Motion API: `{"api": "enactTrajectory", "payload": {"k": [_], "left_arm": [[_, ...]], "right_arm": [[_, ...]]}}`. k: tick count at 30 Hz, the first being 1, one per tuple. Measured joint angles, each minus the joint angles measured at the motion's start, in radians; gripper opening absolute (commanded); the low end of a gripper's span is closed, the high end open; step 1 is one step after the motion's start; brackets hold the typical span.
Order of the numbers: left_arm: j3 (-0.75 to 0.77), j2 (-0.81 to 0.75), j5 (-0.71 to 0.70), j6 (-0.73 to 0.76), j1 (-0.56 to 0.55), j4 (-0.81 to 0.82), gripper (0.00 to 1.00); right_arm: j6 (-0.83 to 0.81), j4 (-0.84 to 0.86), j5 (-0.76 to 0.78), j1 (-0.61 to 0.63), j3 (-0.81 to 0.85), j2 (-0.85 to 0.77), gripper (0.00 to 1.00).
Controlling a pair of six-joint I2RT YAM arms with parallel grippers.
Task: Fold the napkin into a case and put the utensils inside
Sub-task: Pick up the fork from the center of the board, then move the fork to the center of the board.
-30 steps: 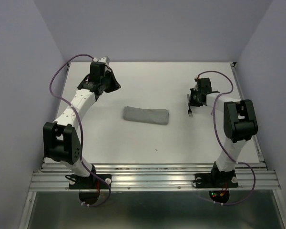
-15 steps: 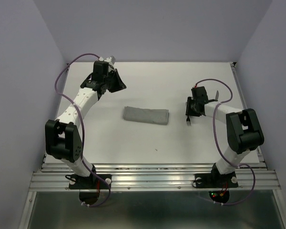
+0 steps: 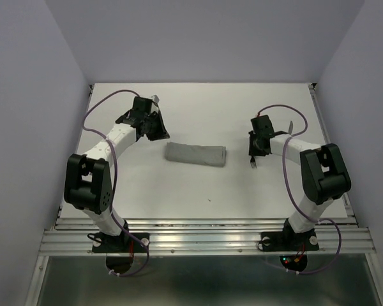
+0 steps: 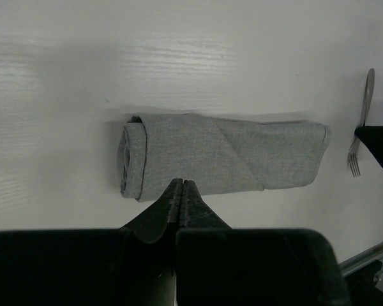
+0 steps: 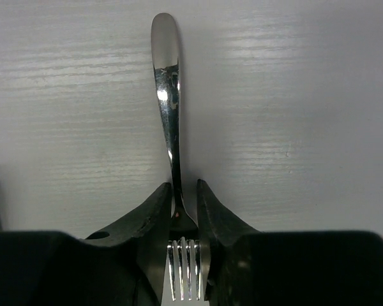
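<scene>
Fork (image 5: 168, 95): slim, stiff, slick steel. Best taken at neck, where right hand (image 5: 183, 189) straddles it, jaws slightly apart. Left hand (image 4: 180, 186) closed, empty.

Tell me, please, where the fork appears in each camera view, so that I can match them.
Top external: the fork lies right of centre, right of the case.
Left wrist: at the right edge, beyond the case's far end.
Right wrist: centre, handle upward, tines at the bottom.
Shared landmark: the right gripper, at the fork's neck in every view.
</scene>
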Motion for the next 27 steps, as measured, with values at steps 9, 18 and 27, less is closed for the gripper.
{"api": "enactTrajectory", "payload": {"k": [9,18,27], "left_arm": [[-0.008,0.0,-0.06,-0.002,0.001,-0.028,0.05],[0.035,0.102,-0.081,-0.003,0.002,-0.045,0.05],[0.027,0.2,-0.052,-0.031,0.002,0.0,0.05]], "right_arm": [[-0.052,-0.001,0.002,0.005,0.034,0.023,0.01],[-0.258,0.107,-0.102,0.021,-0.026,-0.082,0.01],[-0.444,0.119,-0.23,0.114,0.075,-0.1,0.01]]}}
